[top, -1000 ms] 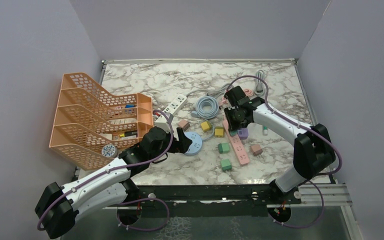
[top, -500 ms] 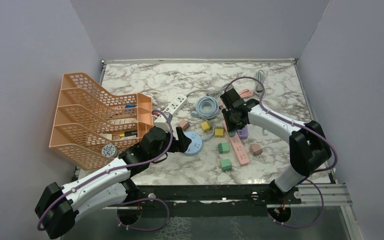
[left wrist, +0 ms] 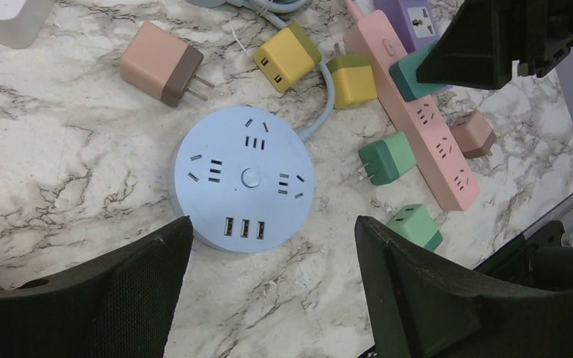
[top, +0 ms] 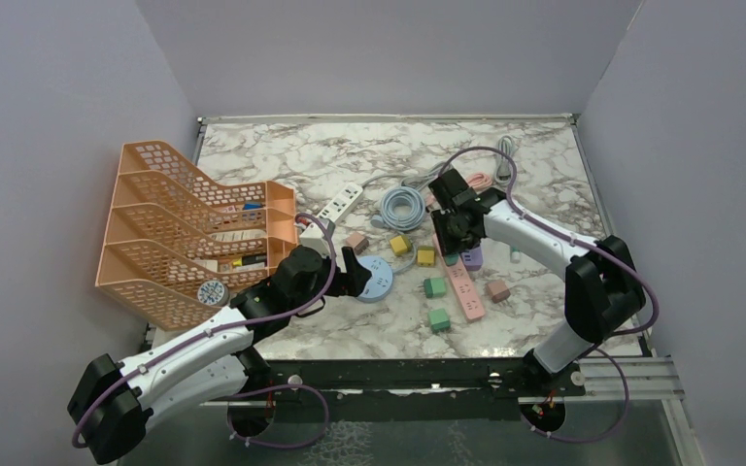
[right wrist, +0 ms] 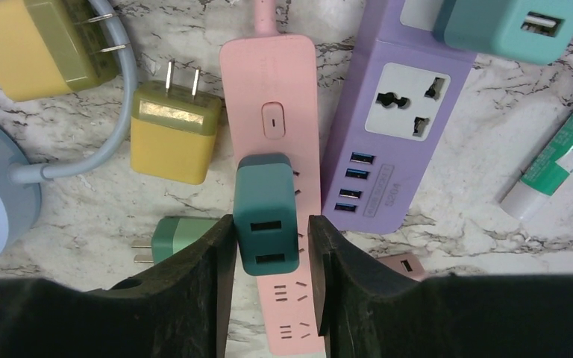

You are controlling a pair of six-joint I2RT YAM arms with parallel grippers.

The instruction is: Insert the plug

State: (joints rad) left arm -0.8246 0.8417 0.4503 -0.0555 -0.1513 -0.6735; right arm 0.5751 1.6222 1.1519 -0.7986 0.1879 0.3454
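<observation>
Marble-patterned desk [top: 350, 146], plain lilac walls [top: 389, 49], left pincer [left wrist: 272, 231] spread over round blue socket [left wrist: 242, 179], right pincer [right wrist: 268, 239] slightly parted around teal plug [right wrist: 266, 201] on pink strip [right wrist: 268, 89].

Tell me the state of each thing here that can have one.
Teal charger, upright, seemingly plugged into the pink power strip.
Pink power strip, carrying that one charger; its other visible sockets free.
Round blue socket hub, nothing plugged in.
Yellow charger, lying loose, unplugged.
Right gripper, slightly open around the teal charger.
Left gripper, open above the round blue socket hub.
</observation>
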